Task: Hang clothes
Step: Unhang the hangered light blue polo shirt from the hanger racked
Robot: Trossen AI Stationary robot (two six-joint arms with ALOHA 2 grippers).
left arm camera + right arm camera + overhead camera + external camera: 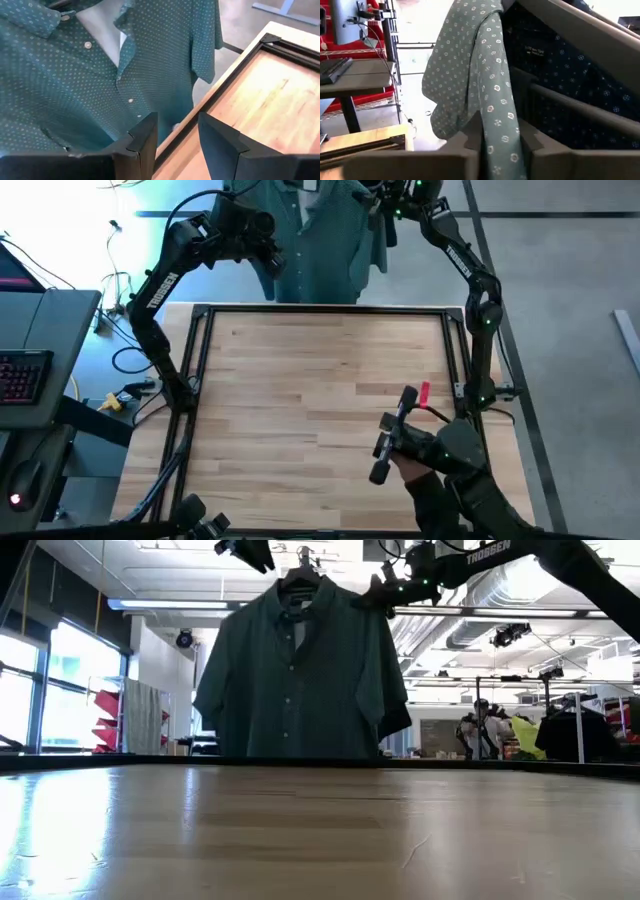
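Note:
A teal dotted shirt (pixel 300 670) hangs upright from a hanger hook (pixel 301 554) beyond the table's far edge; it also shows in the high view (pixel 320 240). My right gripper (pixel 496 150) is at the shirt's right shoulder (pixel 385 595) and is shut on its cloth. Behind that cloth hangs a navy dotted shirt (pixel 570 80). My left gripper (pixel 177 140) stands open by the shirt's left side (pixel 270 258), with nothing between its fingers. No black trouser-like piece is in view. My right gripper pinches a fold of the teal shirt at its right shoulder or sleeve (pixel 495 125) between its two fingers. It comes at it about level, from the table's right side. The cloth rises from the fingers and drapes over slack. The shirt hangs clear of the table.
A black frame (pixel 320 308) runs around the wooden table top. At the near right, a person's hand holds a dark tool with a red tip (pixel 400 435) over the table. A desk with a keyboard (pixel 25 375) stands at the left.

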